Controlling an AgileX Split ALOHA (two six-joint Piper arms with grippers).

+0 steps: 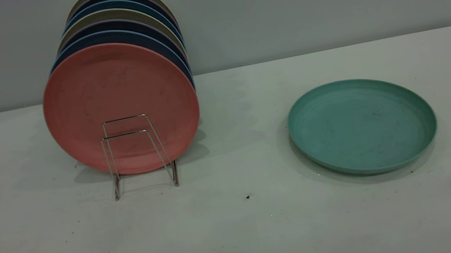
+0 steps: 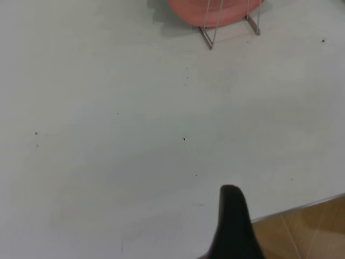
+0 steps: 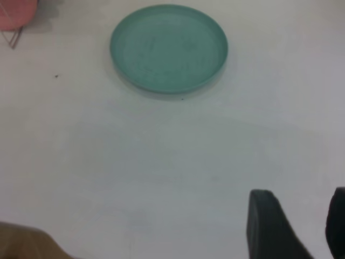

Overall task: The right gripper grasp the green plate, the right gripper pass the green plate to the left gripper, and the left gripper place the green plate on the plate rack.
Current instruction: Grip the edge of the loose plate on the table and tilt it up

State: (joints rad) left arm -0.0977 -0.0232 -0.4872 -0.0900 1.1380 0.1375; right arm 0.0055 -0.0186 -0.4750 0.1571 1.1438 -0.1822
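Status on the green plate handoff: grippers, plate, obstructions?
Right gripper open, back from green plate. Left gripper back near table edge. Plate flat on table, untouched. Rack front slot free; path clear.

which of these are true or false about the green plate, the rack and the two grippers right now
1. The green plate lies flat on the table. True.
2. The right gripper is clamped on it. False: it is open and well short of the plate.
3. A pink plate stands frontmost in the plate rack. True.
4. The left gripper touches the rack. False: it hangs apart, near the table edge.
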